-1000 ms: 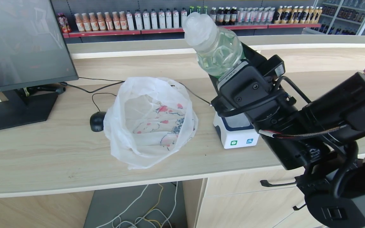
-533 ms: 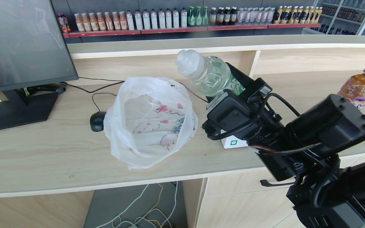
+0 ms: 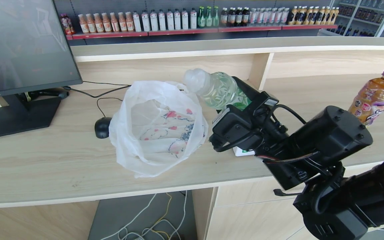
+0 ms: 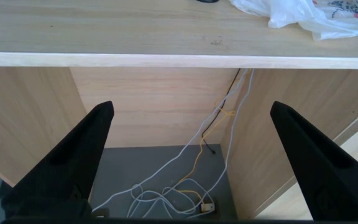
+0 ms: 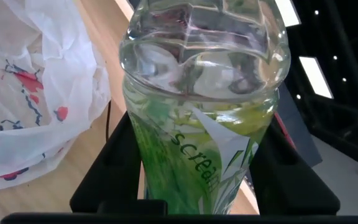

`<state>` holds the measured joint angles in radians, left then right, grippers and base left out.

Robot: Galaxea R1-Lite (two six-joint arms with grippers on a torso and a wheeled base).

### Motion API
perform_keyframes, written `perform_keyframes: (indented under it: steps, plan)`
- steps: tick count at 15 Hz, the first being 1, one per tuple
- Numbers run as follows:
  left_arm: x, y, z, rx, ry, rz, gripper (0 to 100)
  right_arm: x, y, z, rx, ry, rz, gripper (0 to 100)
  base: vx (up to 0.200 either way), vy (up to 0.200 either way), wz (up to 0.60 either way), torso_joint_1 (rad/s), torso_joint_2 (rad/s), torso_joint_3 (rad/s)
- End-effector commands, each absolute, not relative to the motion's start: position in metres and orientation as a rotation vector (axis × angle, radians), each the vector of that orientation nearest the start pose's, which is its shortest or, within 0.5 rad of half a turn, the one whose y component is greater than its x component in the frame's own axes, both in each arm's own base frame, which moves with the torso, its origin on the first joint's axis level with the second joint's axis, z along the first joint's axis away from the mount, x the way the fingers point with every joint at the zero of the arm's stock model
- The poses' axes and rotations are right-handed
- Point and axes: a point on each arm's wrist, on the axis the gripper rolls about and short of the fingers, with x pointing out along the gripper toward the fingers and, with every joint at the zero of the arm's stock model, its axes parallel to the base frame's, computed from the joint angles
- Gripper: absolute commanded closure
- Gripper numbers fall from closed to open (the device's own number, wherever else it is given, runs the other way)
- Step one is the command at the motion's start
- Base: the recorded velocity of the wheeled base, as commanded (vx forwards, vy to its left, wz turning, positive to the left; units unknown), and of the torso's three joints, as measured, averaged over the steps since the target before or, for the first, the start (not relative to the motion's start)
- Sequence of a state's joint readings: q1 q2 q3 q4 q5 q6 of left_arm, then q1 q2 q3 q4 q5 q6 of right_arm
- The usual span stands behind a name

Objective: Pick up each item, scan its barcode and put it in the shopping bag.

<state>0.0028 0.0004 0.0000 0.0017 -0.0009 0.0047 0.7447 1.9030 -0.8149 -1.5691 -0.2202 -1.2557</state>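
Note:
My right gripper (image 3: 237, 100) is shut on a clear water bottle (image 3: 213, 88) with a green label, held tilted with its white cap toward the shopping bag (image 3: 157, 126). The bottle hangs above the counter just right of the bag's rim, over the white barcode scanner (image 3: 243, 152), which my arm mostly hides. In the right wrist view the water bottle (image 5: 204, 118) sits between the black fingers (image 5: 114, 171), with the shopping bag (image 5: 33, 93) beside it. An orange drink bottle (image 3: 375, 96) with a purple cap stands at the counter's right. My left gripper (image 4: 188, 162) hangs open in front of the counter edge.
A monitor (image 3: 22, 50) stands at the back left, with a black mouse (image 3: 102, 127) and cables left of the bag. A raised wooden ledge (image 3: 212, 50) runs behind the counter, with shelves of bottles beyond. Loose wires (image 4: 191, 180) lie under the counter.
My right arm has lowered and moved left with the water bottle, tipping it toward the bag. The orange bottle at the right, hidden before, has come into view.

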Motion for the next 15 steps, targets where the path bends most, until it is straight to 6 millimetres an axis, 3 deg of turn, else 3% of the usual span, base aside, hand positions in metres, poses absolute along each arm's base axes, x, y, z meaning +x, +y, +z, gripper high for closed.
perform_keyframes:
  steps: [1, 15]
  plan:
    - [-0.023, 0.0, 0.075, 0.005, 0.002, 0.003, 0, 0.256, 0.219, 0.212, -0.985, -0.671, 0.145, 100, 0.0, 0.0, 0.0, 0.0, 0.0, 0.0]
    - [-0.023, 0.0, 0.075, 0.005, 0.002, 0.003, 0, 0.27, 0.225, 0.194, -1.025, -0.634, 0.159, 100, 0.0, 0.0, 0.0, 0.0, 0.0, 0.0]
